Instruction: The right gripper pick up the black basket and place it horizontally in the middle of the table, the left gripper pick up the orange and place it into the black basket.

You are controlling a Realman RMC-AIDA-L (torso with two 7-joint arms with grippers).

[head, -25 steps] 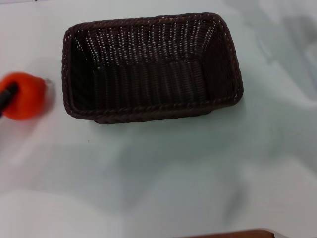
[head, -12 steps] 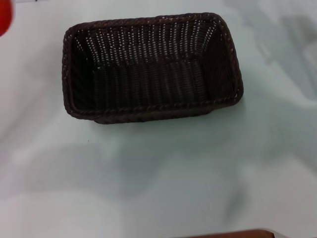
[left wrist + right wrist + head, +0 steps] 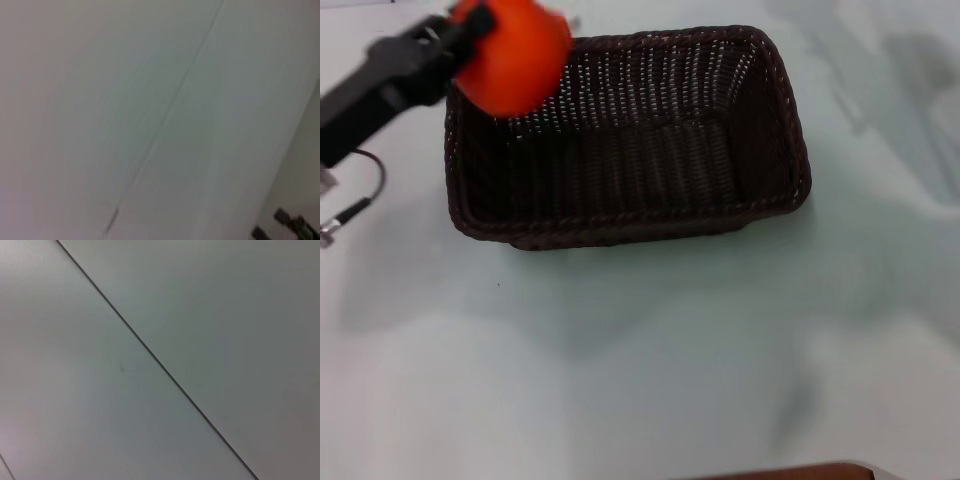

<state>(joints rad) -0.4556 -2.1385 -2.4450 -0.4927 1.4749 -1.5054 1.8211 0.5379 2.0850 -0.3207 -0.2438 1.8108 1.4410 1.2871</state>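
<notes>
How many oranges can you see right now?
1. The orange is held by the left gripper above the far-left corner of the black basket. The basket's inside shows none.

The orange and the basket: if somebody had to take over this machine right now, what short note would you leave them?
Left tool: shut on the orange, carrying it in the air over the far-left corner of the black basket.
Right tool: in sight only at the edge of the left wrist view.
Done: basket lies lengthwise mid-table, with nothing in it.
Left: bring the orange over the basket's middle, lower it in, release, pull the arm away.
</notes>
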